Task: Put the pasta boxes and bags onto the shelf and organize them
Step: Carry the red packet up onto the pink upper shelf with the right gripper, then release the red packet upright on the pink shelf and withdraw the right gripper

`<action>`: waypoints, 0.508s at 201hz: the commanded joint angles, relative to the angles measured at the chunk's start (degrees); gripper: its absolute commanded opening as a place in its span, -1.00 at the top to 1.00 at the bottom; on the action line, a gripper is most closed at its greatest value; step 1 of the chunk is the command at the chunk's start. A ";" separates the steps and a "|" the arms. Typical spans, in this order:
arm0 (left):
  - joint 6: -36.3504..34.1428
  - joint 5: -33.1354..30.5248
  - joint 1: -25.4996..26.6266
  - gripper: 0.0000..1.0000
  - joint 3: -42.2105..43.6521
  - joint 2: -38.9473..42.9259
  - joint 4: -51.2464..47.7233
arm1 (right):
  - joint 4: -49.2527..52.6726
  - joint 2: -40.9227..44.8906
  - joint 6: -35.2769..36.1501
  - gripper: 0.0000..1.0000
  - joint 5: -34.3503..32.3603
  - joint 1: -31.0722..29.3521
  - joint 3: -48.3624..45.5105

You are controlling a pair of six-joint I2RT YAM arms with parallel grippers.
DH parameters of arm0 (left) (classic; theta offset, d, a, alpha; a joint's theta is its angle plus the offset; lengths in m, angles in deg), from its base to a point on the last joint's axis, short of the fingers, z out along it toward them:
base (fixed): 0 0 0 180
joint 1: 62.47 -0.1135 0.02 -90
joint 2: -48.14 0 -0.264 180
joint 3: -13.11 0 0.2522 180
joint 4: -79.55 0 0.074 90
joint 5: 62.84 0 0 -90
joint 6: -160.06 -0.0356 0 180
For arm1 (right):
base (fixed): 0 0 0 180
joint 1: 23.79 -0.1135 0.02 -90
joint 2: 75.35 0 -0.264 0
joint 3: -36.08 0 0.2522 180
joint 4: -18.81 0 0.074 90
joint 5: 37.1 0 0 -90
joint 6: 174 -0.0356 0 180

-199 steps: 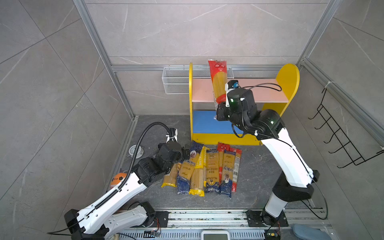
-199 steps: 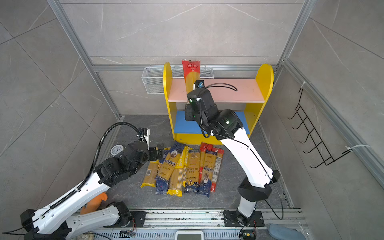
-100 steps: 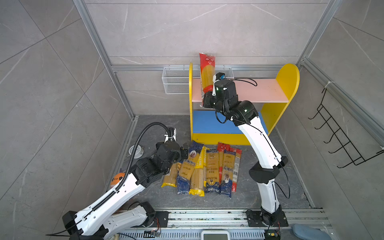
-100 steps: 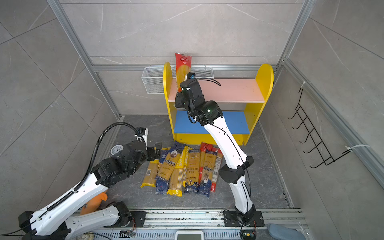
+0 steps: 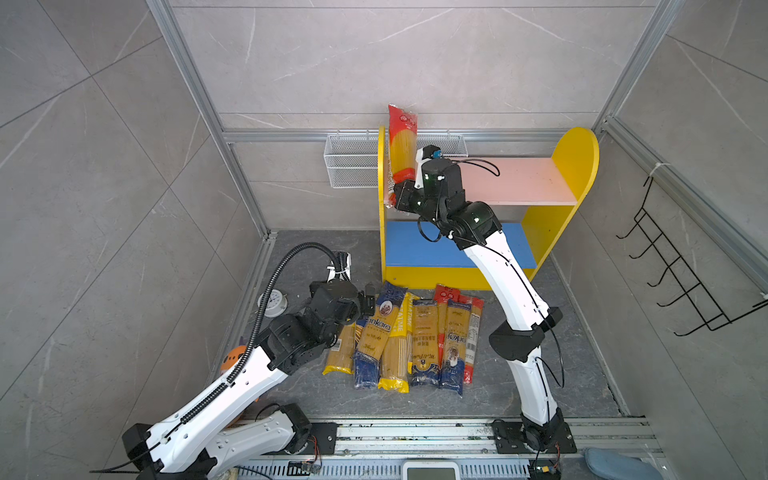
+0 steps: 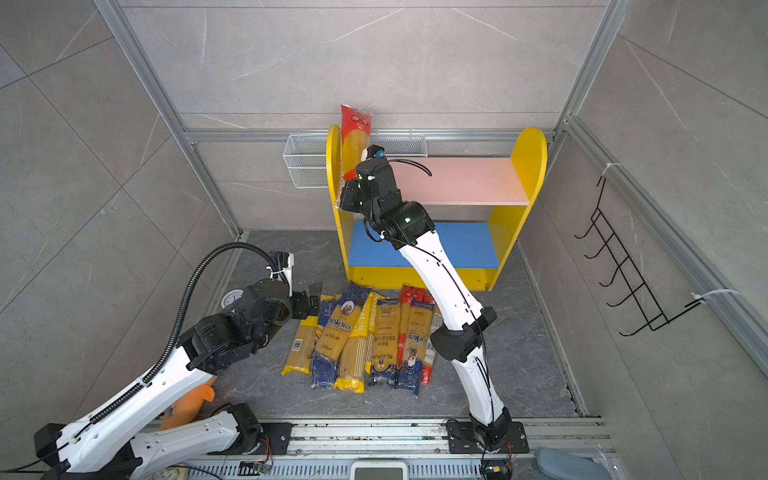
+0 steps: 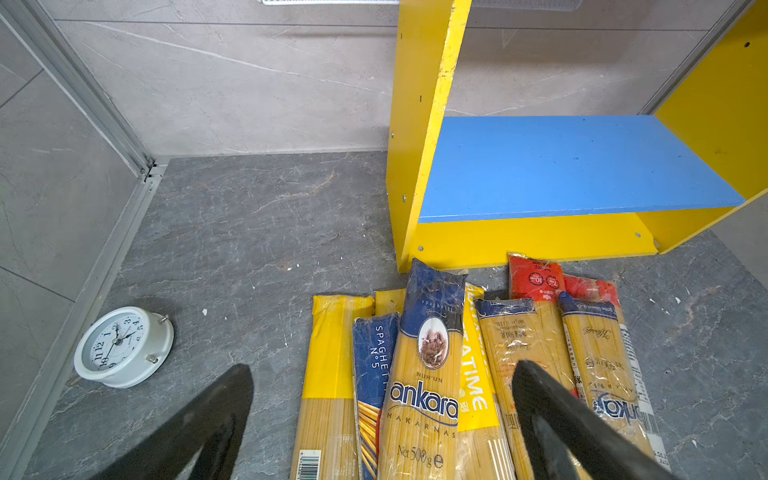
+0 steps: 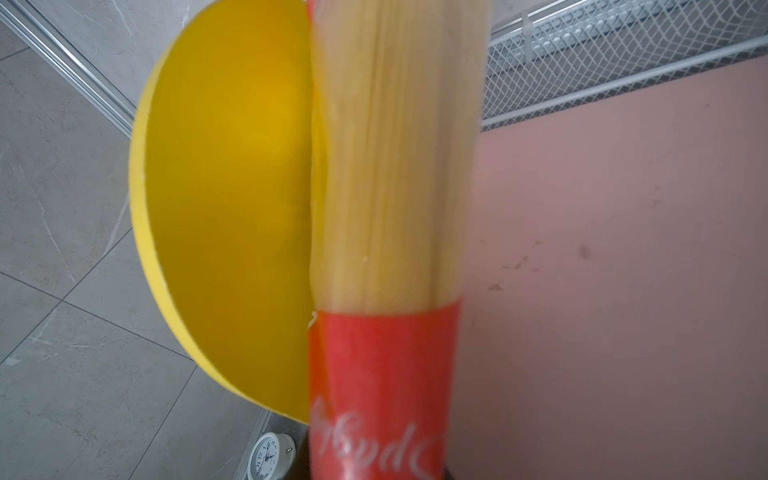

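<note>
A red-ended spaghetti bag [image 5: 402, 141] [image 6: 355, 141] [image 8: 390, 208] stands upright at the left end of the shelf's pink upper board [image 5: 519, 178] [image 6: 469, 178], against the yellow side panel [image 8: 232, 187]. My right gripper [image 5: 401, 196] [image 6: 350, 195] is shut on its lower end; the jaws themselves are hidden in the right wrist view. Several more pasta bags [image 5: 407, 336] [image 6: 365, 336] [image 7: 424, 374] lie side by side on the floor before the blue lower board [image 5: 407, 245] [image 7: 573, 166]. My left gripper [image 5: 368, 301] [image 6: 309, 299] [image 7: 384, 370] hovers open over the pile's left part, holding nothing.
A white clock [image 5: 272, 301] [image 7: 120, 345] lies on the floor left of the pile. A white wire basket [image 5: 353, 166] hangs on the back wall behind the shelf. A black hook rack [image 5: 681, 270] is on the right wall. An orange object [image 6: 191, 403] sits under my left arm.
My right arm has carried the red-ended bag leftward along the pink board, from its left part to the yellow side panel. My left arm has barely moved.
</note>
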 commanded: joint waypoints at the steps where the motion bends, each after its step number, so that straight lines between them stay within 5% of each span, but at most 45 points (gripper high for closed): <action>1: -1.34 -0.94 0.07 -1.00 -1.70 0.58 -0.40 | -7.91 -0.70 -0.08 0.32 -0.06 0.52 2.62; 34: -1.46 -1.03 0.03 -1.00 -1.13 1.19 -0.09 | -7.54 -1.28 -0.15 -0.03 0.13 0.60 2.48; 102: -1.91 -1.29 0.07 -1.00 -0.82 2.04 -0.31 | -5.44 0.76 1.90 -0.31 -0.64 0.81 2.68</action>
